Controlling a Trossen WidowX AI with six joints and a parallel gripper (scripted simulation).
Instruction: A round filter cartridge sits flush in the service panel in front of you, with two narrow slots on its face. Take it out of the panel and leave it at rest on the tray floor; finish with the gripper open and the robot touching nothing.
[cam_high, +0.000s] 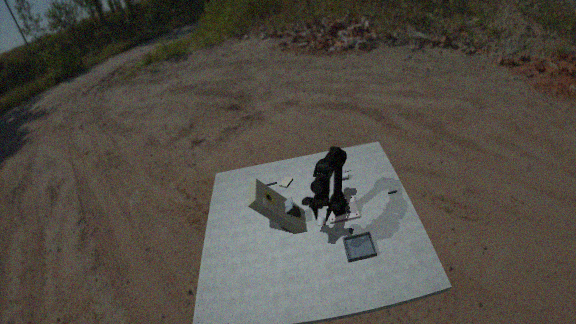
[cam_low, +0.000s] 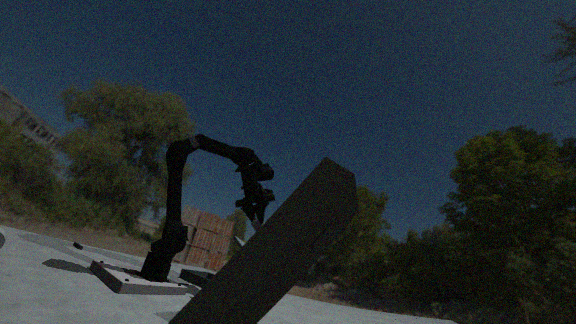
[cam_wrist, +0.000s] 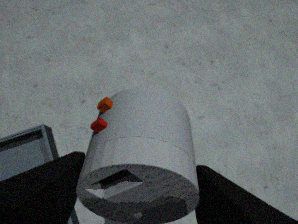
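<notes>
Gripper (cam_wrist: 136, 219): pinching cartridge (cam_wrist: 143, 156), carried above mat (cam_wrist: 220, 43)
Tray (cam_wrist: 27, 151): at 9 o'clock in wrist view
Risk: release short of tray, cartridge rolling off across mat

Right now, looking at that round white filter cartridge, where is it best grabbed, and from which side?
Across its smooth curved wall, one finger on each opposite side, coming in from the slotted end face. The gripper is shut on the cartridge just that way: its round, even sides give both dark fingers matching surfaces, probably steadier than the narrow slots.
</notes>
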